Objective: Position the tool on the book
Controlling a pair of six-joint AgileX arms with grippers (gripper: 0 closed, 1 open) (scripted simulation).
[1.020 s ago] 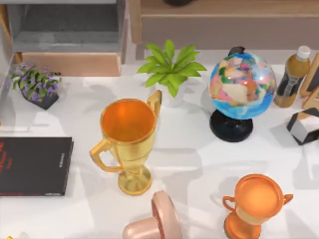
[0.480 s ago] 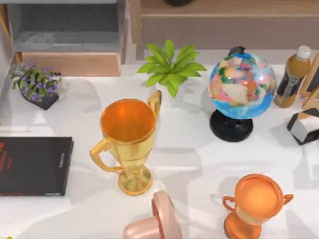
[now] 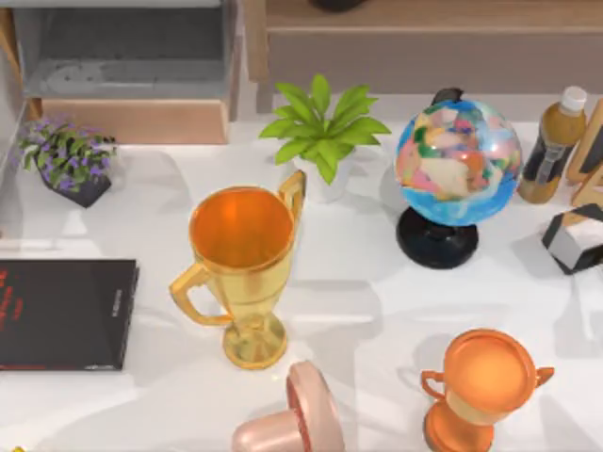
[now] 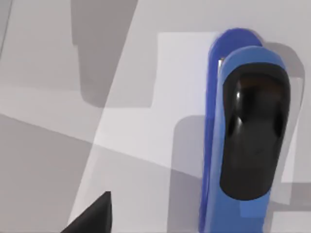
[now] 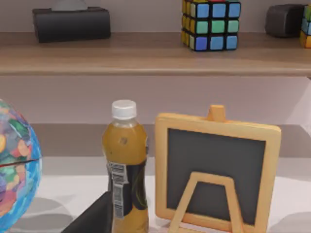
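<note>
The tool (image 4: 245, 136) is a bright blue blocky piece with a glossy black top, lying on the white table. It is seen from close above in the left wrist view, where a dark part of my left gripper (image 4: 95, 217) shows beside it, apart from it. The book (image 3: 61, 314) is flat and black with red lettering and lies at the table's left edge in the top view, nothing on it. My right gripper (image 5: 95, 216) is a dark shape low in the right wrist view, near a juice bottle (image 5: 125, 170).
A gold trophy (image 3: 242, 268) stands right of the book. A pink object (image 3: 292, 419) and a bronze trophy (image 3: 485, 386) sit at the front. A green plant (image 3: 323, 127), globe (image 3: 457, 165), purple flowers (image 3: 64, 155) and a small chalkboard (image 5: 216, 170) line the back.
Shadows on the table near the front left have shifted a little. None of the objects in the top view has moved.
</note>
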